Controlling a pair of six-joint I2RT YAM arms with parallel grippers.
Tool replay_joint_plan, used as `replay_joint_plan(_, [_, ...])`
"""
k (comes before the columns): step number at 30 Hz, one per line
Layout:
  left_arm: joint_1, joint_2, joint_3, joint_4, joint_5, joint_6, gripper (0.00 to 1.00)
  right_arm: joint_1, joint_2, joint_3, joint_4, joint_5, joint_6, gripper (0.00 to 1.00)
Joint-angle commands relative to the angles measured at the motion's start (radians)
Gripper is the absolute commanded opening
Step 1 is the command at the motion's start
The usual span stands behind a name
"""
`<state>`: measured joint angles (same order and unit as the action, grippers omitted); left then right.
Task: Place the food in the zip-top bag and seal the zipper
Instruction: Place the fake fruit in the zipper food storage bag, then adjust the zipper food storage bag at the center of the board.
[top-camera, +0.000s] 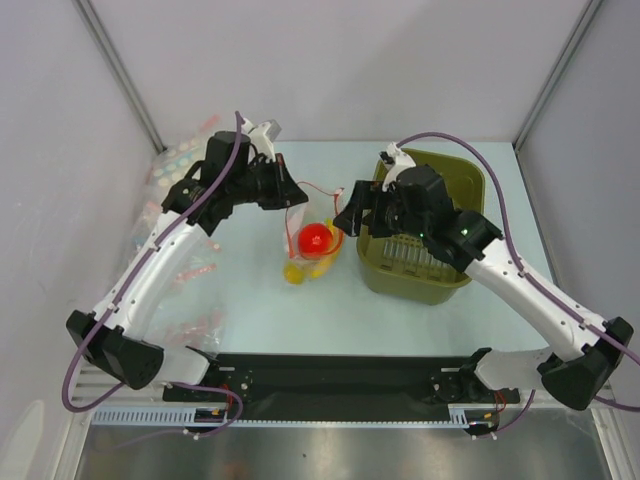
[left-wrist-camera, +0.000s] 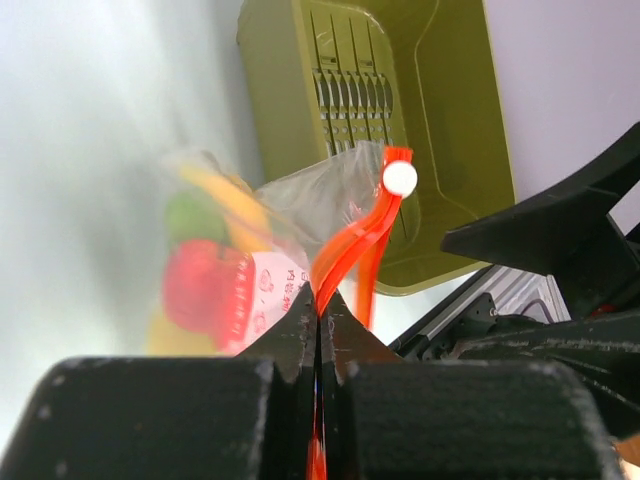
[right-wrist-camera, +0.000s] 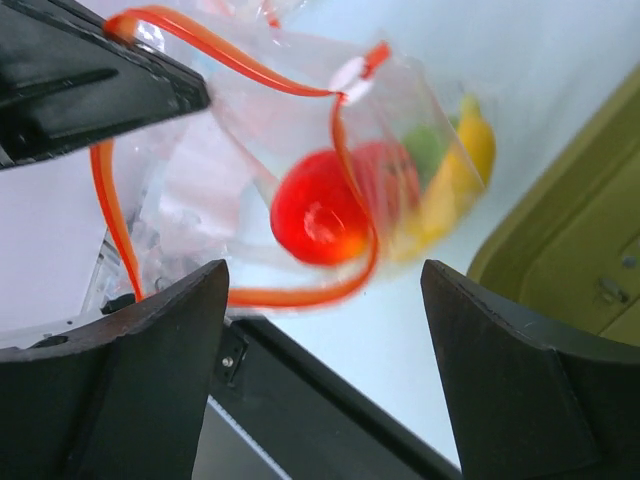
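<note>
The zip-top bag (top-camera: 308, 235) hangs above the table from my left gripper (top-camera: 292, 192). That gripper (left-wrist-camera: 320, 305) is shut on the orange-red zipper (left-wrist-camera: 350, 235) at one end of the mouth. The mouth gapes, and the zipper (right-wrist-camera: 230, 60) loops around it. One red fruit (right-wrist-camera: 320, 220) sits just inside the loop. A second red fruit (right-wrist-camera: 392, 180), a green piece (right-wrist-camera: 425, 145) and the yellow banana (right-wrist-camera: 472, 150) lie deeper in the bag. My right gripper (right-wrist-camera: 322, 275) is open just beside the mouth, with nothing between its fingers.
The olive-green basket (top-camera: 415, 285) stands right of the bag, under my right arm. Other clear bags (top-camera: 175, 165) lie along the left wall. The black rail (top-camera: 340, 375) runs along the table's near edge.
</note>
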<state>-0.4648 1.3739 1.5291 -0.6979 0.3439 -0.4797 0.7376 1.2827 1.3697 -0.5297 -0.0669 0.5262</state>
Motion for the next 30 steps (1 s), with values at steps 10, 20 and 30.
replay_joint_plan(10, [-0.005, -0.079, -0.004, 0.071, 0.027, -0.013, 0.0, -0.014, 0.093, -0.011, 0.034, -0.04, 0.04, 0.79])
replay_joint_plan(20, [-0.006, -0.088, -0.004, 0.052, 0.003, 0.009, 0.0, -0.023, 0.178, 0.075, -0.03, -0.05, 0.04, 0.1])
replay_joint_plan(30, [-0.024, -0.042, -0.064, 0.08, 0.049, 0.05, 0.0, -0.026, 0.096, 0.08, 0.04, -0.218, 0.107, 0.2])
